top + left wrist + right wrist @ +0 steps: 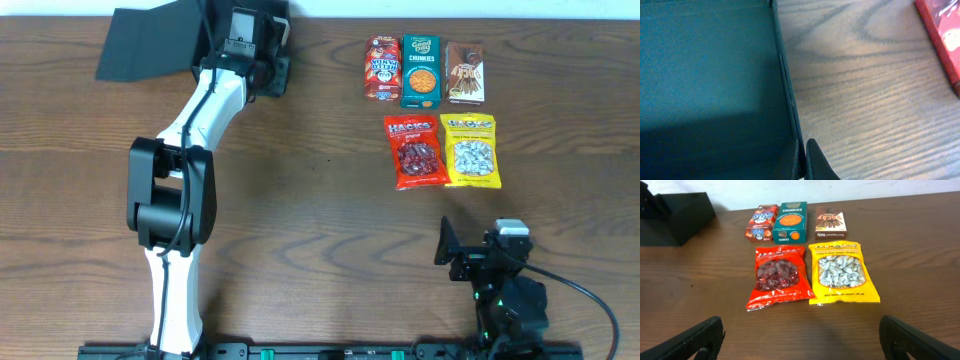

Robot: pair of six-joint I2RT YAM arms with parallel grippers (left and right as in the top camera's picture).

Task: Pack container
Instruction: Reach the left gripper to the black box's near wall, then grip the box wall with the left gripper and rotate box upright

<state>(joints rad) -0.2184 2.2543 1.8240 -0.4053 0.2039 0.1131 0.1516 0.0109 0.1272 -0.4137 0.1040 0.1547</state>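
container (145, 42) half hidden under left arm (200, 110)

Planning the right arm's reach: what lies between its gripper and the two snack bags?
Only bare brown wooden table, seen in the right wrist view, separates the open right gripper from the glossy red plastic bag and yellow plastic bag.

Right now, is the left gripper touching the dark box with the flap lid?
Touching. The left wrist view shows the left gripper closed on the container at its side wall, one finger inside and one outside.
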